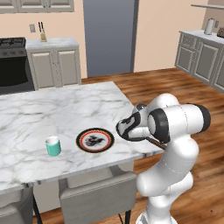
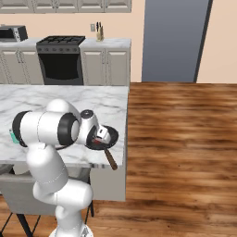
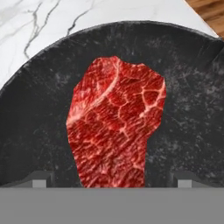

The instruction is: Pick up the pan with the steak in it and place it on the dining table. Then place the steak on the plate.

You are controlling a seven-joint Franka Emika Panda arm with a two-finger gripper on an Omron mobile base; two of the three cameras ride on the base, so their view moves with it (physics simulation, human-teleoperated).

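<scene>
Marble carried the whole scene: the pan (image 2: 107,139) sat on the table (image 1: 39,113), right at its corner nearest the robot, handle poking out over the edge. The steak (image 3: 114,124) lay in the middle of the pan, red and marbled, and the gripper (image 3: 111,180) hung directly over it, jaws spread wide, one tip either side of the meat, gripping nothing.

So the pan leg looked done, and the steak was next. The plate (image 1: 95,140) waited on the same table, just beside the pan, with a teal cup (image 1: 53,146) further along.

Plenty could have gone wrong from there. The steak was an uneven wedge, broad at the top in the hand view and narrower toward the tips, so a squeeze low down might have pinched a thin edge and let it slide out on the lift. Pressing down too hard could have shoved the pan, and with that handle overhanging, a nudge might have tipped or skidded it off the corner. A loose grip on the swing across risked dropping the meat short of the plate, onto bare marble.
</scene>
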